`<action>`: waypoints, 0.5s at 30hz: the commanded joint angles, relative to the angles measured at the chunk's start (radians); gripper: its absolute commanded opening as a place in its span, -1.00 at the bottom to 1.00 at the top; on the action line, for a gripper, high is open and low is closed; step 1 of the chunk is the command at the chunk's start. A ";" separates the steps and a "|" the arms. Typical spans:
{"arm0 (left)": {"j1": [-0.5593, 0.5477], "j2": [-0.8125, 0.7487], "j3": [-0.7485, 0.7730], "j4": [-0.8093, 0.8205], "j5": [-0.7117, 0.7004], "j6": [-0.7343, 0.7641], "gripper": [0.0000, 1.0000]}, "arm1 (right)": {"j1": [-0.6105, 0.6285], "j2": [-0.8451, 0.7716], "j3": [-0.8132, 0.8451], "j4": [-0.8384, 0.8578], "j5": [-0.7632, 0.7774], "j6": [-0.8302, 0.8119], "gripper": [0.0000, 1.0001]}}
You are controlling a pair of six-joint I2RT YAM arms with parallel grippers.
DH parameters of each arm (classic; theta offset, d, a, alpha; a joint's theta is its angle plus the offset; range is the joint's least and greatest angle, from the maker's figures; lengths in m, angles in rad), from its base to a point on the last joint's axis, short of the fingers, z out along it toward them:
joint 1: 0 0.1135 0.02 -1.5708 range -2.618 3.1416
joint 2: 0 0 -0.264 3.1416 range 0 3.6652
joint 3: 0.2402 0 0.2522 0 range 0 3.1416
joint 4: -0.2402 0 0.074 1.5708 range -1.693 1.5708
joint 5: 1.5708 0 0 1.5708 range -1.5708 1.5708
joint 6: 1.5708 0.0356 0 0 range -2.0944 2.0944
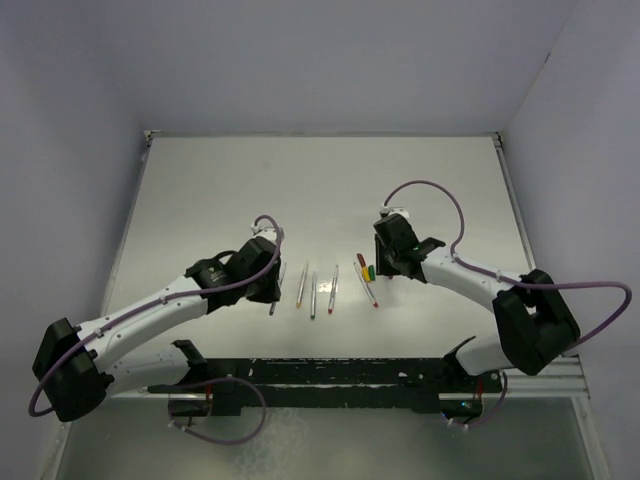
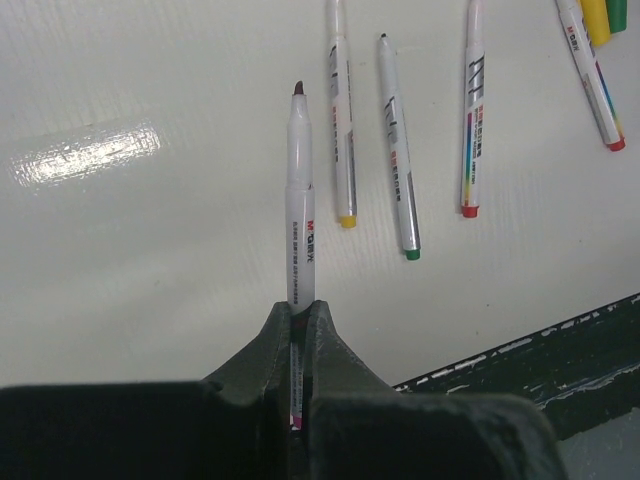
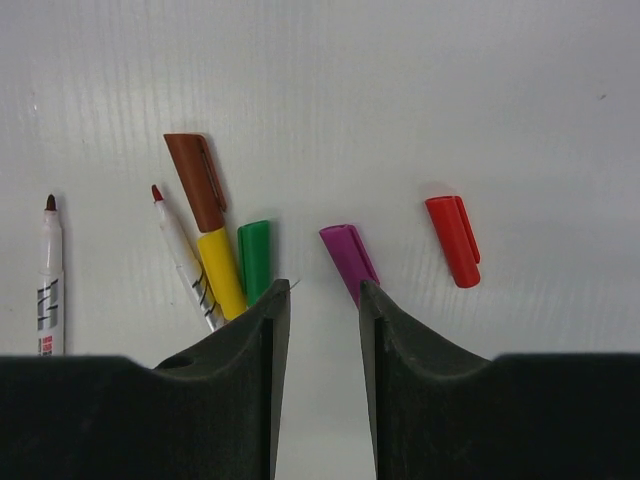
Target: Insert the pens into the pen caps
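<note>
Above the worktop [image 2: 150, 250], left jaws clamp a silver-grey marker pen [image 2: 300, 200]; right jaws, apart, should next grasp the stubby magenta plastic cap [image 3: 345, 255].

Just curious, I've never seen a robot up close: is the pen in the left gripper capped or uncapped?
Uncapped. The pen clamped in the left gripper shows a bare dark tip, with nothing covering it.

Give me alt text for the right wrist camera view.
The right tool stands open over a white table, a magenta cap just ahead of it. Right of that lies a red cap; left, a green cap, yellow cap, brown cap and two uncapped pens.
</note>
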 commanded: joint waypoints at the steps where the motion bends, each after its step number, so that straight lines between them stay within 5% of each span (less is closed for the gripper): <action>1: 0.000 -0.024 -0.010 0.027 0.027 0.017 -1.00 | -0.006 0.039 0.058 -0.011 0.038 -0.018 -0.27; 15: 0.000 -0.019 -0.018 0.038 0.034 0.018 -1.00 | -0.053 0.108 0.074 0.003 0.012 -0.004 -0.28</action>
